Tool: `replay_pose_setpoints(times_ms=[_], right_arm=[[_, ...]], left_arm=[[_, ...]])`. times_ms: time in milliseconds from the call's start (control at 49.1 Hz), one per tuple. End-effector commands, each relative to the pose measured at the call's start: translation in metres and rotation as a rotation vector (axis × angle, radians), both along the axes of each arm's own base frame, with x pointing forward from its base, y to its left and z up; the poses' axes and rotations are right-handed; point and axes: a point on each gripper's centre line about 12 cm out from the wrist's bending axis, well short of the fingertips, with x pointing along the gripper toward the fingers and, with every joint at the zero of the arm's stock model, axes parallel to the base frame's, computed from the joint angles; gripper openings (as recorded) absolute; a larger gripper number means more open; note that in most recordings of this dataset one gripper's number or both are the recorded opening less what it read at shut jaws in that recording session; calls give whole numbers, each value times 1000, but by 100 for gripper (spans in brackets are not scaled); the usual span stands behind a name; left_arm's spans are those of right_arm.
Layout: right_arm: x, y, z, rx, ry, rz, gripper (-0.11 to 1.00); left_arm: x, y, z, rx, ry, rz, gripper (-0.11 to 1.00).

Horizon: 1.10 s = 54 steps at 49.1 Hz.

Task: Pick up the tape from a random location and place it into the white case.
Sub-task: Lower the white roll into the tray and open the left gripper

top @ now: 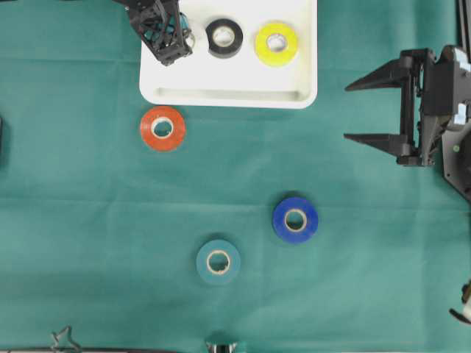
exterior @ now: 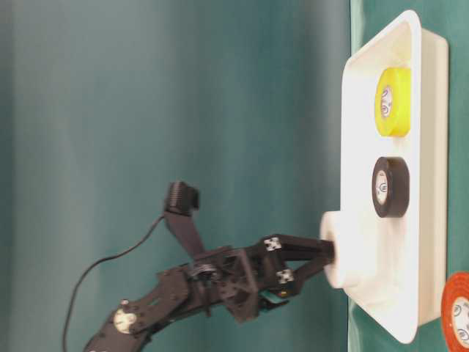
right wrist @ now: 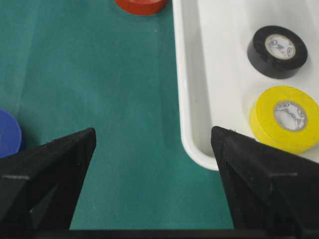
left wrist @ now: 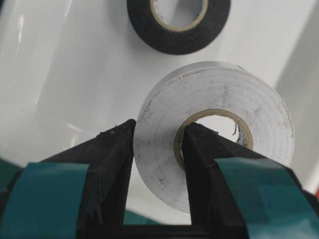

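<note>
Pinching a white tape roll point(left wrist: 214, 134) by its wall over the white case point(top: 228, 94), left gripper point(left wrist: 158, 149) clamped, right gripper point(top: 375, 112) spread wide, holding nothing.

hidden: white tape point(top: 188, 38) under left tool point(top: 171, 50) | cut: white case point(top: 228, 97) top

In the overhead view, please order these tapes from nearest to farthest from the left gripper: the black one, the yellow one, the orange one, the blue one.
Measured from the left gripper in the overhead view:
1. Black tape, beside it in the white case.
2. Orange tape, on the cloth below the case.
3. Yellow tape, farther right in the case.
4. Blue tape, lower right.
</note>
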Motion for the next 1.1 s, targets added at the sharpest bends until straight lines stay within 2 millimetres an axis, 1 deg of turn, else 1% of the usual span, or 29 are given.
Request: replay_pose_setpoints(times_ms=[0, 122, 204, 265, 753, 916, 936, 977, 1079], right_arm=[[5, -1, 9, -5, -27, 1, 89], [5, -1, 9, -5, -27, 1, 89], [5, -1, 9, -5, -27, 1, 89], [5, -1, 9, -4, -27, 0, 89], [5, -1, 10, -5, -29, 1, 89], [5, -1, 9, -5, -27, 1, 89], [5, -1, 9, -5, -27, 1, 89], [5, -1, 9, -5, -27, 1, 89], [5, -1, 9, -5, -27, 1, 89]], left_arm=[[3, 4, 1, 19, -39, 6, 23], [1, 4, -18, 11, -20, 8, 23], [-1, 4, -27, 3, -5, 9, 23], [-3, 4, -30, 0, 2, 11, 23], [2, 6, -28, 3, -7, 10, 23], [3, 7, -24, 7, -15, 11, 23], [4, 8, -24, 8, -17, 11, 24], [5, 7, -22, 10, -21, 10, 32], [5, 7, -22, 10, -21, 8, 62]])
